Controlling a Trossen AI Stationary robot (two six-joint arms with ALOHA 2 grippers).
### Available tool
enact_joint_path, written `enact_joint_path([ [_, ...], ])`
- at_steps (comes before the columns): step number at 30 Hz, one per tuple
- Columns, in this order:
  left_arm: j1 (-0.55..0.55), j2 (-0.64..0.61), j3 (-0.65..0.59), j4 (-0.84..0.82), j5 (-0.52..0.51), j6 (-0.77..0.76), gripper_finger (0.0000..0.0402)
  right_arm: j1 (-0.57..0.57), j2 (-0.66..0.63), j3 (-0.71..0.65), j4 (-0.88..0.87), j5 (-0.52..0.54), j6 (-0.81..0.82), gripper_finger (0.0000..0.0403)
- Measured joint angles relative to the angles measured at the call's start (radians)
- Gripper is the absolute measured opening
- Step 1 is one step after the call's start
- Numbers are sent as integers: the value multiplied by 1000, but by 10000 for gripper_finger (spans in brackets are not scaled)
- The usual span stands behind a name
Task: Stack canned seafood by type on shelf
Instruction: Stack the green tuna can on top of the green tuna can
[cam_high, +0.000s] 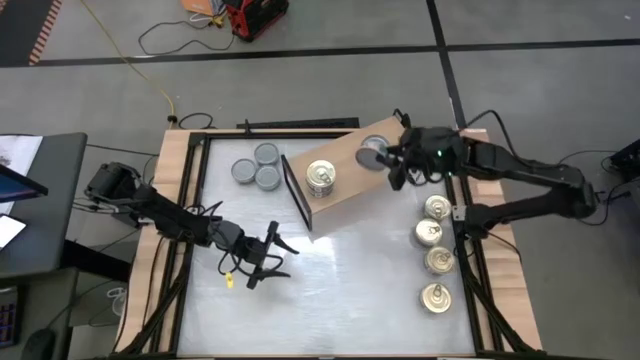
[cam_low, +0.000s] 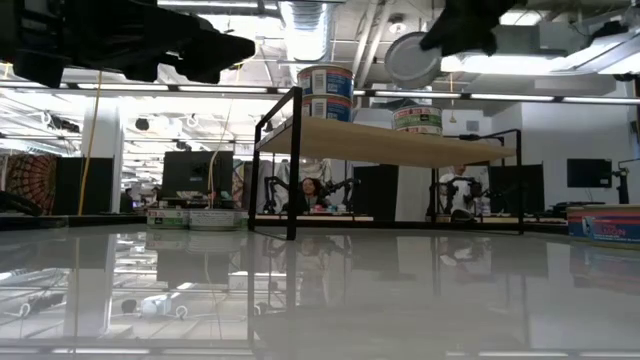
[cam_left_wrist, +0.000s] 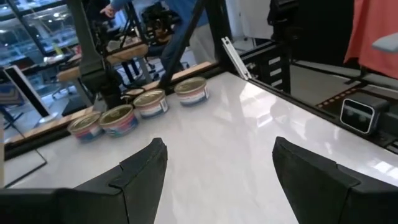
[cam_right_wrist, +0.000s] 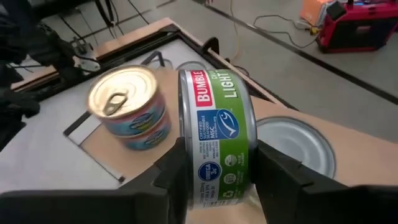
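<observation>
Over the shelf: the right gripper (cam_right_wrist: 214, 171) hangs above the far end of the shelf (cam_high: 350, 195), pinching a green-label tin (cam_right_wrist: 214, 140) by its two flat faces, so the tin stands on edge.
Step in hand: as I read it, placing this tin on the grey tin (cam_right_wrist: 295, 146) that lies flat on the board just beside it, to build a second pile.
Next move: my guess is the wrist must roll until the held tin lies flat, then line up over the grey top and lower before the fingers part; let go while tilted, it could roll off the board.
Shelf so far: a gold-lid pile (cam_high: 321, 179) of two tins stands near the front edge, label pink and blue; the grey tin sits toward the other end.
Held tin: low and round, green wrap with a red brand patch and a blue seal, dull metal rim.
Still on the table: three grey tins (cam_high: 257, 166) bunched left of the shelf; four gold tins (cam_high: 434, 250) in a row down the right side.
Left gripper (cam_high: 262, 255): waiting low over the bare table, well apart from the shelf, fingers spread and holding nothing.
Beyond the table: a person (cam_low: 307, 192) sits in the room behind.
</observation>
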Motion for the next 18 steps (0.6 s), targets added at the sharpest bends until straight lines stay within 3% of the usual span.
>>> enact_joint_path([
  [7,-2,0,0,-21,-24,-17,279,-187,45,0,15,-180,-31,170],
  [18,-15,0,0,-26,-26,-42,279,-360,49,-1,22,-377,-26,170],
])
